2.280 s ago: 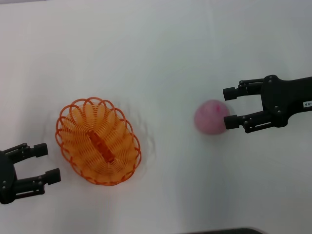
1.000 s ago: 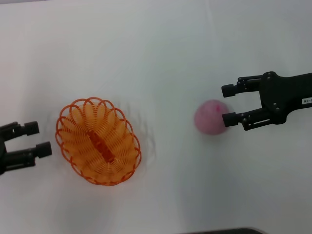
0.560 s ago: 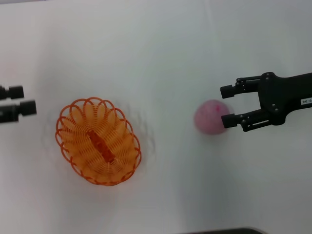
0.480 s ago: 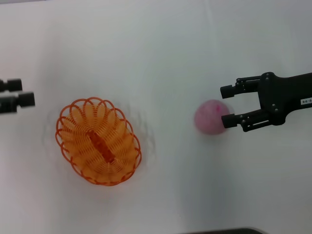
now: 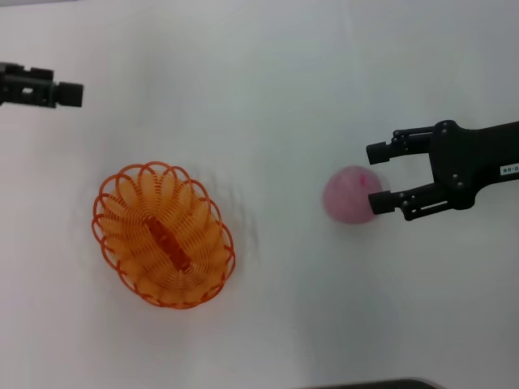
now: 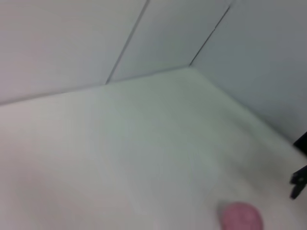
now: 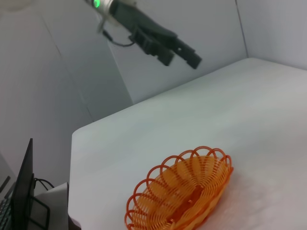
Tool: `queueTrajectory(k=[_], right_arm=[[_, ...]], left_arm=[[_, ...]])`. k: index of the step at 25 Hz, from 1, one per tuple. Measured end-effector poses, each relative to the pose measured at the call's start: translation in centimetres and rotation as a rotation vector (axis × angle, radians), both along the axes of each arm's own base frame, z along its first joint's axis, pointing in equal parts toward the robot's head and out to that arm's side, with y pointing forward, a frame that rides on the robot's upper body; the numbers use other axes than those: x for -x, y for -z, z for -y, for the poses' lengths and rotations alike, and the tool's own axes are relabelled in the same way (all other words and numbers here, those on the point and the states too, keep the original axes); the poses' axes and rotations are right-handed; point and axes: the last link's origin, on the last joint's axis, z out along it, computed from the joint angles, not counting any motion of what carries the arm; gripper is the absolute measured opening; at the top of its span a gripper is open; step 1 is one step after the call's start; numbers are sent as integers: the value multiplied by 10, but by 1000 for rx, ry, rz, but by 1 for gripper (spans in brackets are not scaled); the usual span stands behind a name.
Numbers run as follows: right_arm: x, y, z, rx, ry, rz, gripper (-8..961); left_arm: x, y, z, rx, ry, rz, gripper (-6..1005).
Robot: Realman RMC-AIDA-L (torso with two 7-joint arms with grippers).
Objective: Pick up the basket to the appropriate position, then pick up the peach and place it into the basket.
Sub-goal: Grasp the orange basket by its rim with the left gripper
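Basket (image 5: 163, 235) first: in the head view it sits on the white table (image 5: 259, 97), left of centre, an oval of orange loops with its long axis running diagonally from the far left toward the near right. Nothing lies in it; only a thicker orange rib runs along its floor. The peach (image 5: 350, 194) rests on the table well to the right of the basket, a round pink ball with no clear direction to it. The right gripper (image 5: 380, 177) reaches in from the right edge, its jaws spread, one finger just beyond the peach and the other at the fruit's right side; whether that finger touches cannot be told. The left gripper (image 5: 73, 94) shows at the far left, well beyond the basket and apart from it; its fingers are spread open.

From the left wrist view, the peach (image 6: 241, 217) shows pink low on the pale table (image 6: 120, 143), with grey wall panels (image 6: 72, 38) meeting behind. A dark bit of the right gripper (image 6: 299, 179) shows at the edge.

From the right wrist view, the basket (image 7: 181, 193) stands empty on the table (image 7: 192, 110). The left gripper (image 7: 184, 55) hangs in the air above and beyond it, fingers open. A dark screen (image 7: 25, 191) stands past the table's edge.
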Motion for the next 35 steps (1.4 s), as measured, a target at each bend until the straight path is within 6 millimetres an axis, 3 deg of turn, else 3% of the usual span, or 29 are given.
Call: queueTrajectory(k=[8, 18, 28, 35], right_arm=[[-1, -1, 0, 0, -1, 4, 865], [-2, -2, 0, -4, 6, 6, 865], [-2, -1, -1, -4, 7, 6, 864], [-2, -1, -1, -5, 7, 7, 864]], left_arm=[[-34, 14, -36, 39, -2, -231, 875], [-53, 59, -54, 82, -8, -485, 874], [-35, 124, -50, 200, 17, -698, 868], [-33, 136, -48, 214, 38, -733, 862]])
